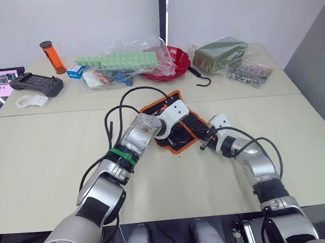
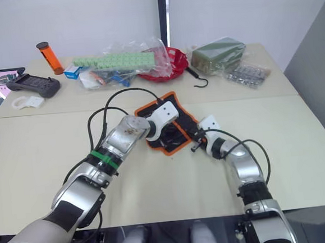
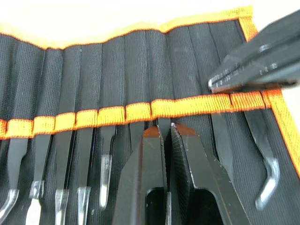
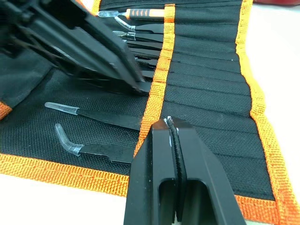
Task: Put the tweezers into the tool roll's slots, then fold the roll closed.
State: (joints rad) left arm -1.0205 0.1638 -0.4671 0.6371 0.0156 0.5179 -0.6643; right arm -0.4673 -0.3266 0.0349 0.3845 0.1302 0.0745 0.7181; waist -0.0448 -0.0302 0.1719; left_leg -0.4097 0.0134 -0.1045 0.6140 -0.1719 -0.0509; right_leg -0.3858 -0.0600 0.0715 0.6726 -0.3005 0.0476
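The tool roll point(image 1: 174, 129) lies open on the table point(image 1: 53, 158) at the centre of the left eye frame, both arms meeting over it. In the left wrist view the slots point(image 3: 140, 70) run in a row under an orange band point(image 3: 140, 111), and tweezers point(image 3: 107, 168) already sit in most of them, their capped tips projecting toward the lower edge of that frame.

The left tool point(image 3: 165, 133) is closed to a narrow gap on one slim tweezer at the middle of the row, its tip standing at the orange band. Judgement: this piece is being fed into its slot and is only partly seated.

The right tool point(image 4: 168, 123) has its fingers pressed together with nothing visibly between them, resting on the orange band near the lower centre of the right wrist frame, beside the two tweezers point(image 4: 93, 116) at the row's end. It appears to pin the fabric down.

To do the step well, the left tool should push straight along the slot's line, not across it, so the point does not catch the stitching or stray into a neighbouring pocket. The right tool should keep the band flat so the roll does not slide or bunch. Folding should wait until every piece sits at equal depth.

The red bowl point(image 1: 180, 58) and black hook point(image 1: 201, 79) lie side by side at the upper centre.
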